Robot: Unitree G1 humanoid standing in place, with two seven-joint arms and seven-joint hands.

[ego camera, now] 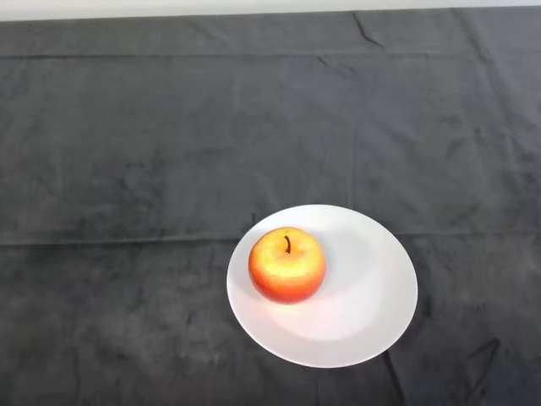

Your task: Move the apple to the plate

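A red and yellow apple (286, 265) with a dark stem stands upright on the left part of a white round plate (372, 288). The plate lies on the dark cloth, right of centre and toward the near edge of the table.
The dark cloth (169, 152) covers the whole table, with creases running across it. A pale strip (254, 5) marks the table's far edge along the top of the view.
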